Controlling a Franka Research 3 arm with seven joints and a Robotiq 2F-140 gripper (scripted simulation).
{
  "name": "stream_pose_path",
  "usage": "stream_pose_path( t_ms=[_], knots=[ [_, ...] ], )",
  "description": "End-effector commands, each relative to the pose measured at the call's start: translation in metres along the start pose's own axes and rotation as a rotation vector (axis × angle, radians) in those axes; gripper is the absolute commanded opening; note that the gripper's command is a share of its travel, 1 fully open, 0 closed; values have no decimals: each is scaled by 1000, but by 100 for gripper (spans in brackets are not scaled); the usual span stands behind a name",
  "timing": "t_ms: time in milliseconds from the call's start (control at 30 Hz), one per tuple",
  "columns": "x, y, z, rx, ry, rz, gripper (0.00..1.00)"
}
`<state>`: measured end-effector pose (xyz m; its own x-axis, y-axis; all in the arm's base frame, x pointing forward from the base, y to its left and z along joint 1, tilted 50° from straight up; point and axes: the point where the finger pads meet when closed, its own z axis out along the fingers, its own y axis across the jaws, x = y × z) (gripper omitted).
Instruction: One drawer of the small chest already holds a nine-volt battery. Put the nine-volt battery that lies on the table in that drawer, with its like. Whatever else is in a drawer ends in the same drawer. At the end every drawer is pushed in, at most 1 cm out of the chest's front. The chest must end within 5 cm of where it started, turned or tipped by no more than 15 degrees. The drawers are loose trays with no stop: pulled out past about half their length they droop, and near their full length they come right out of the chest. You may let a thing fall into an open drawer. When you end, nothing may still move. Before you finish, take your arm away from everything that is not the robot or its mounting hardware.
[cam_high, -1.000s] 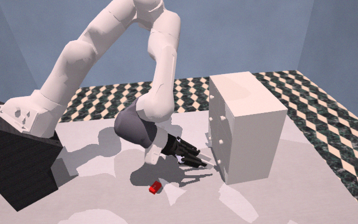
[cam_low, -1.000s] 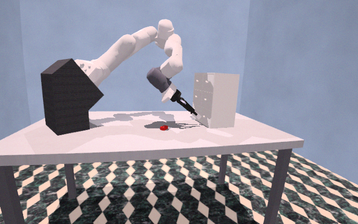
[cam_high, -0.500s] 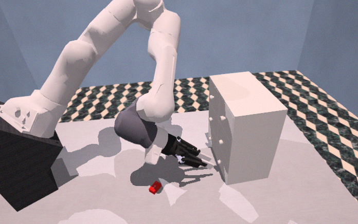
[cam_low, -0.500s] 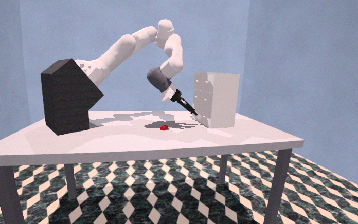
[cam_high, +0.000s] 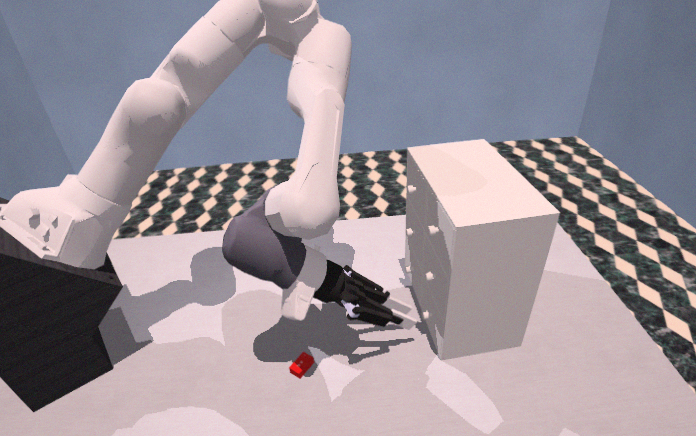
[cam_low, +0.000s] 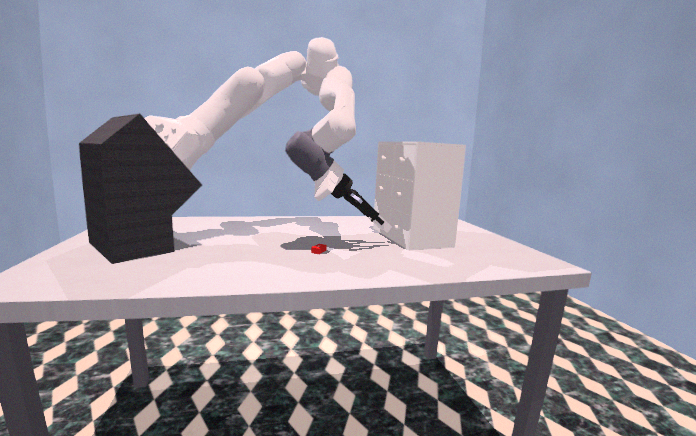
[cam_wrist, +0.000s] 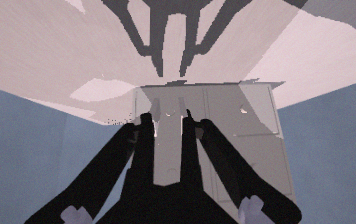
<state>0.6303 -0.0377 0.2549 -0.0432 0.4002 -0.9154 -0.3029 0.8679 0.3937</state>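
Note:
A red nine-volt battery (cam_high: 301, 365) (cam_low: 318, 249) lies on the table (cam_high: 205, 380) (cam_low: 231, 277), in front of the chest and off to its near side. The small pale chest (cam_high: 495, 287) (cam_low: 436, 195) stands upright. Its drawers look pushed in, so the other battery is hidden. My gripper (cam_high: 412, 316) (cam_low: 386, 227) (cam_wrist: 169, 105) is partly open and empty, tilted down toward the chest's front. Its fingertips are low, close before the bottom drawer of the near column. In the wrist view that drawer's knob (cam_wrist: 170, 113) (cam_high: 425, 314) appears between the fingers; contact cannot be told.
The other bottom drawer's knob (cam_wrist: 243, 111) (cam_high: 408, 269) is to one side in the wrist view. More knobs sit in rows above. The arm's dark base block (cam_high: 51, 318) (cam_low: 133, 195) is at the left. The arm arches above the table.

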Motion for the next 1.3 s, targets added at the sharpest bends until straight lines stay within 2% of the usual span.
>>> stream_pose_path(
  t_ms=[0, 800, 1267],
  knots=[
    [-2, 1, 2, 0, -1, 5, 20],
    [-21, 1, 25, 0, -1, 5, 20],
    [-24, 1, 28, 0, -1, 5, 20]
  ],
)
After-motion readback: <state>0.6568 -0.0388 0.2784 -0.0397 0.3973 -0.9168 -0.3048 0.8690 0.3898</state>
